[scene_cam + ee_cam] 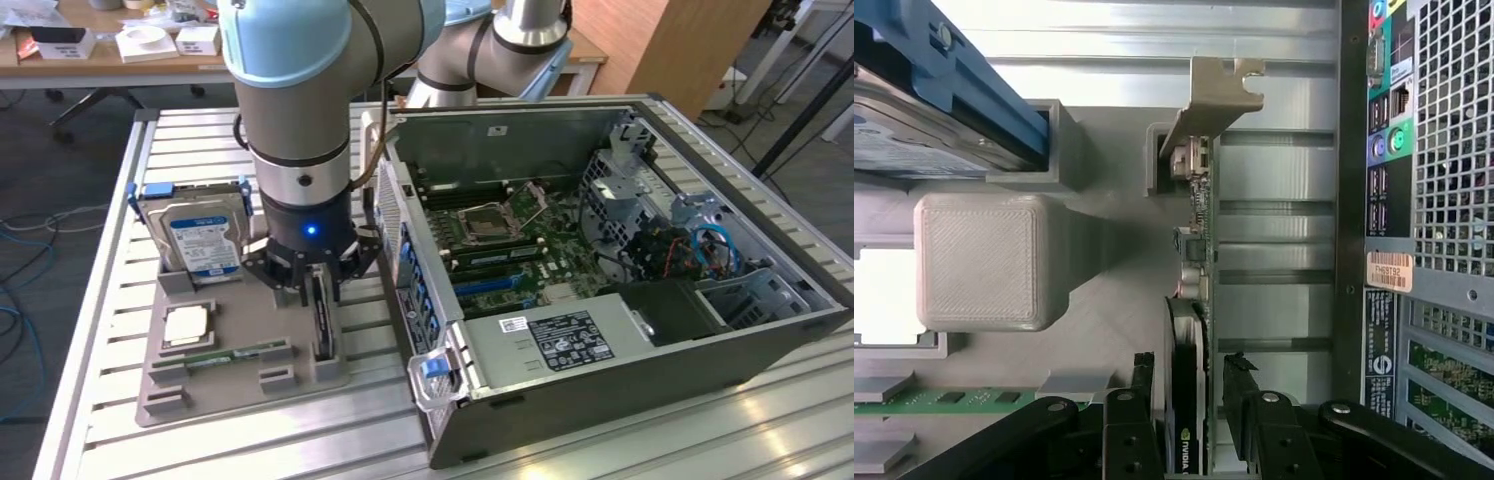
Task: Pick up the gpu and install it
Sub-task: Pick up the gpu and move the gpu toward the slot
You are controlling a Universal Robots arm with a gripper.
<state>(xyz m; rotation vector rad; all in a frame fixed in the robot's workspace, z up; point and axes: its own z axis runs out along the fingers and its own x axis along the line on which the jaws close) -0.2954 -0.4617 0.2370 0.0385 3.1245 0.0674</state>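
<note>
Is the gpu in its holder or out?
In. The gpu stands on edge in the gray holder's slot; the pincer straddles it, with gaps showing on both sides.

A hard drive (200, 235) is held upright in the gray fixture tray (227, 388); a CPU (190, 325) is laid flat and a RAM stick (240, 353) stands on its long edge. An open computer case (641, 400) is placed beside it on the slatted table (94, 330).

— Where is the gpu (322, 322)?
— It stands up on its thin edge in a slot of the gray holder (214, 395), just beside the computer case (534, 425).
— What does it look like?
— A thin green card, black on one side, with a silver end bracket (1216, 95).
</note>
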